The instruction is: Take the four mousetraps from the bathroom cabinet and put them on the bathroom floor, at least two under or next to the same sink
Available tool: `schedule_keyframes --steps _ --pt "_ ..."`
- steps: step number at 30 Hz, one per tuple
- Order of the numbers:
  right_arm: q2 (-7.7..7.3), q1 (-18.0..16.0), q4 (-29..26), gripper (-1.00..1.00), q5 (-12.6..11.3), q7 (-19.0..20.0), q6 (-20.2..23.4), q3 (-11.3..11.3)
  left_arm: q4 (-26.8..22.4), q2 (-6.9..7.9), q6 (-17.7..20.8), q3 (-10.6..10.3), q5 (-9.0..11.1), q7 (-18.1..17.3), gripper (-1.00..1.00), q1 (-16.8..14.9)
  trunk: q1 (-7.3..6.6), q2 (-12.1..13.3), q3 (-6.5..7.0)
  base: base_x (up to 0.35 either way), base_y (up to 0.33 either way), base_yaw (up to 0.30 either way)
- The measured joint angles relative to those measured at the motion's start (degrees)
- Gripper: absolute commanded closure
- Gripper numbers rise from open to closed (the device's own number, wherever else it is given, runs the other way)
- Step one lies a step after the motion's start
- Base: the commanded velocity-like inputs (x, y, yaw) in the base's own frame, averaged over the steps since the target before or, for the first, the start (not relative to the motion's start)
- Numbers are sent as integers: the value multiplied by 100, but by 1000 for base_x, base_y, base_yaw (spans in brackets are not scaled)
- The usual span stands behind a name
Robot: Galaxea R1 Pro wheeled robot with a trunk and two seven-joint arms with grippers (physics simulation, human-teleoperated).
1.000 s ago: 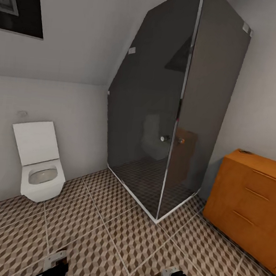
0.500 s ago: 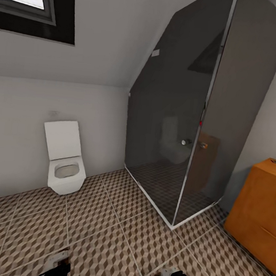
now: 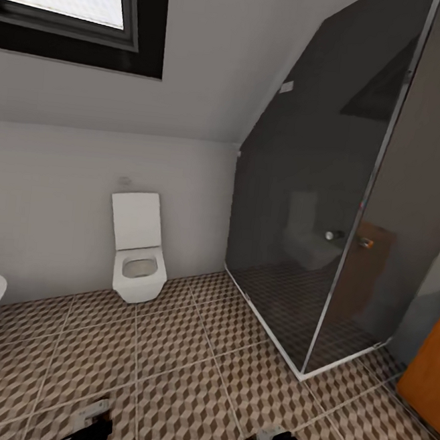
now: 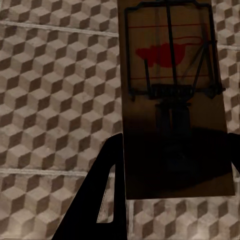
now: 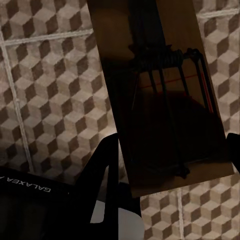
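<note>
The left gripper point(image 4: 172, 165) is clamped on a mousetrap point(image 4: 175, 100); only one dark finger point(image 4: 97, 195) shows, the other mostly cut off. The right gripper point(image 5: 172, 165) likewise grips a second mousetrap point(image 5: 160, 95). Both hang over the tiled floor point(image 3: 186, 365). The orange cabinet point(image 3: 428, 381) is cropped at the edge, beside the glass shower point(image 3: 328, 210); open floor runs to the toilet point(image 3: 137, 252).
</note>
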Motion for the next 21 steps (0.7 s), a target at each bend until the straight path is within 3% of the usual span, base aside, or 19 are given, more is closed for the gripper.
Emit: schedule_keyframes --steps 9,15,21 --pt "4 53 0 100 7 -74 -9 -1 0 8 0 4 0 6 100 0 0 0 0 0 0 298" --pt "-2 61 0 100 1 -41 -1 -1 -1 8 0 2 0 9 100 0 0 0 0 0 0 93" --pt "-10 61 0 100 -8 -14 8 -2 -4 9 0 1 0 9 100 0 0 0 0 0 0 257"
